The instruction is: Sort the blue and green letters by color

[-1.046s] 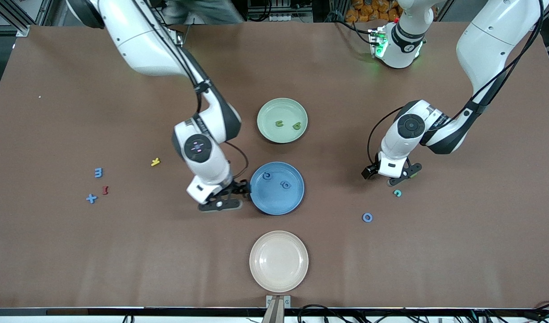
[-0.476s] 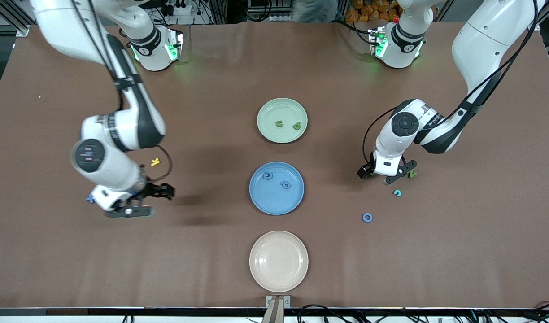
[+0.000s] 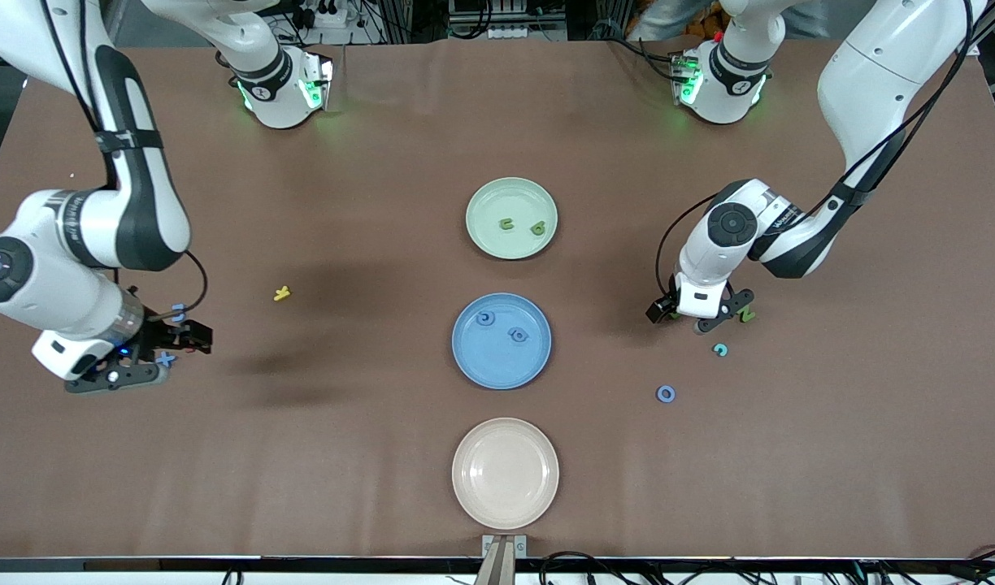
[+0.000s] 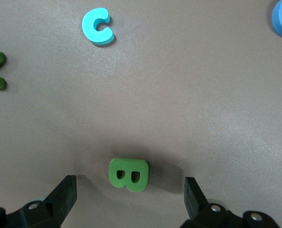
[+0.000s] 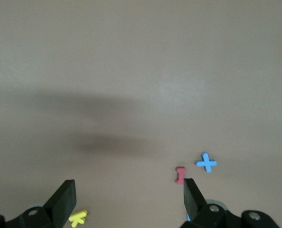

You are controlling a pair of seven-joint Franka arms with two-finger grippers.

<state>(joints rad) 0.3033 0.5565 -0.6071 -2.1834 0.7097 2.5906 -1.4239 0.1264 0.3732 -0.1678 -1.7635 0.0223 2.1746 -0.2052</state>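
My left gripper [image 3: 697, 319] is open and low over the table, its fingers on either side of a green letter B [image 4: 128, 174], which lies flat; the gripper [image 4: 130, 187] hides it in the front view. A green Z [image 3: 746, 314], a cyan C [image 3: 719, 350] and a blue O [image 3: 666, 394] lie close by. My right gripper [image 3: 150, 357] is open and empty over a blue plus [image 5: 206, 162] and a blue letter [image 3: 178, 309]. Two green letters [image 3: 506, 224] lie in the green plate [image 3: 497, 195], two blue letters [image 3: 518, 334] in the blue plate [image 3: 501, 370].
A beige plate [image 3: 506, 473] stands nearest the front camera, in line with the other two plates. A yellow letter [image 3: 282, 293] lies between the right gripper and the plates. A dark red letter [image 5: 180, 174] lies beside the blue plus.
My right arm has swung from beside the blue plate to the right arm's end of the table, over the blue plus. My left gripper has shifted slightly and settled around the green B.
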